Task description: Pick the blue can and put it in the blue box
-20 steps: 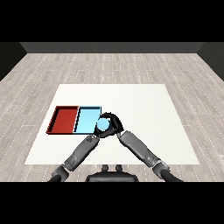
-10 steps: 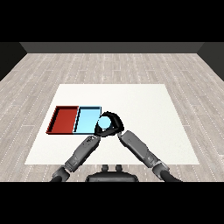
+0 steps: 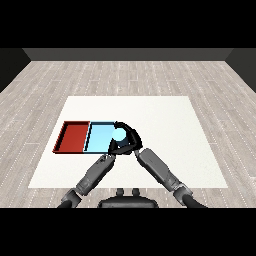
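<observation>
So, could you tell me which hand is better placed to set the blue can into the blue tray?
The right hand: it is curled round the blue can at the right edge of the blue tray. The left hand sits just below it, holding nothing that shows.

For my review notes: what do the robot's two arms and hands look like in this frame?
Both forearms are grey, rounded and tube-like, entering from the lower corners. Each ends in a black hand with fingers and a thumb: the right hand and the left hand. No cables show on either.
</observation>
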Robot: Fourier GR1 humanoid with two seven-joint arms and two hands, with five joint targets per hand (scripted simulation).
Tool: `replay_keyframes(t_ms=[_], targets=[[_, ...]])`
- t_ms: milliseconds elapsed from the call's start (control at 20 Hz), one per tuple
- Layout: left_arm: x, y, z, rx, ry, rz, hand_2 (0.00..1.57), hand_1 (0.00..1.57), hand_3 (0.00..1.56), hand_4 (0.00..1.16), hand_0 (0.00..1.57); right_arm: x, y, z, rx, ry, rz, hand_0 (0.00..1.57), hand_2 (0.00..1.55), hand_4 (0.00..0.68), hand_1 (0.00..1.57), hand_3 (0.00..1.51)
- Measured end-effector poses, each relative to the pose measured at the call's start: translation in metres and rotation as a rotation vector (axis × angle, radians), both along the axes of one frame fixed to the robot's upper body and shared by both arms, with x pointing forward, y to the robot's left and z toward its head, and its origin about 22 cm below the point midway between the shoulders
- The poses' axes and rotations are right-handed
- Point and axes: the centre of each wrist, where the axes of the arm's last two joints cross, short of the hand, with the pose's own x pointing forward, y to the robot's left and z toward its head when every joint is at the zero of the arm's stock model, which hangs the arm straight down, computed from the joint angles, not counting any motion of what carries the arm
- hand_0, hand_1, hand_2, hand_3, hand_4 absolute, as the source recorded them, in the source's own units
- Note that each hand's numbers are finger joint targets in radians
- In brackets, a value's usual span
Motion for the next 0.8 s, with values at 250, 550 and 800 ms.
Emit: replay_keyframes(t_ms=[250,550,800], targets=[[0.001,0.002,0.002,0.018,-0.007,0.010,1.57,1.57,1.50,1.14,1.57,0.001,-0.006,0.002,0.012,-0.004,-0.002,0.00,0.00,0.000,0.00,0.00],[0.005,0.004,-0.002,0.045,-0.014,0.020,1.57,1.57,1.51,1.13,1.57,-0.001,-0.021,0.009,0.039,0.018,-0.012,0.00,0.00,0.000,0.00,0.00],[0.000,0.012,-0.008,0.066,-0.017,0.043,1.57,1.57,1.50,1.13,1.57,-0.010,-0.043,0.012,0.064,0.002,-0.029,0.00,0.00,0.000,0.00,0.00]])
